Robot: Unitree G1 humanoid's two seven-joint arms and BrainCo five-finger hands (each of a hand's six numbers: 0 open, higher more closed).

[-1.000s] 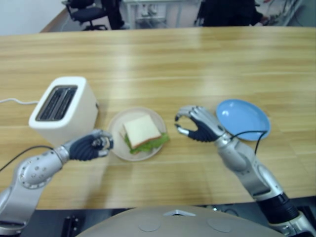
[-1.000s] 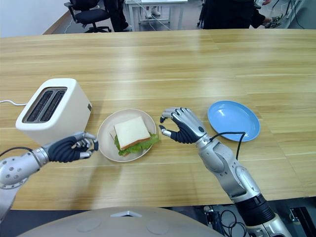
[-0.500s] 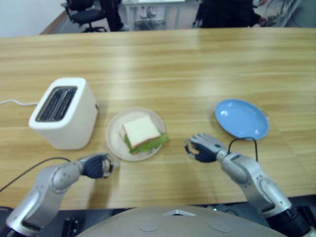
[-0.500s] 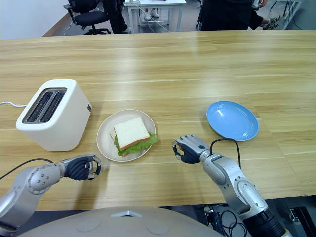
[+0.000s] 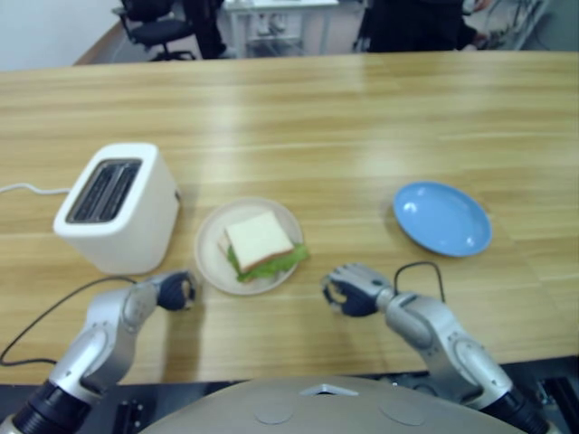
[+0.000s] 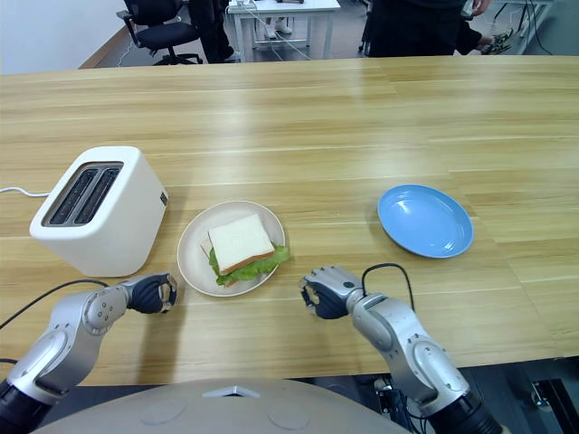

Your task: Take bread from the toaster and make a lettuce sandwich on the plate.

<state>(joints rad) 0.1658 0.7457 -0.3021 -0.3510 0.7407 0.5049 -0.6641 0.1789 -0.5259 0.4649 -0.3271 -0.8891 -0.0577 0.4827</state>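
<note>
A white toaster [image 6: 95, 208] stands on the table's left side, its two slots dark. To its right a beige plate [image 6: 193, 260] carries a sandwich [image 6: 241, 247]: a white bread slice on top, green lettuce sticking out at the lower right edge. My left hand [image 6: 154, 293] rests with curled fingers just below the toaster, left of the plate and holding nothing. My right hand [image 6: 324, 292] is curled too, low on the table to the right of the plate, apart from it.
A blue plate [image 6: 425, 220] lies bare at the right. The toaster's white cord [image 6: 14, 191] runs off the left edge. A black cable [image 6: 387, 269] loops by my right wrist. Office chairs and table legs stand beyond the far edge.
Both hands have drawn back from the plate toward the near edge over the last second. The right hand then slid left; the left hand edged down toward the table near the toaster.
</note>
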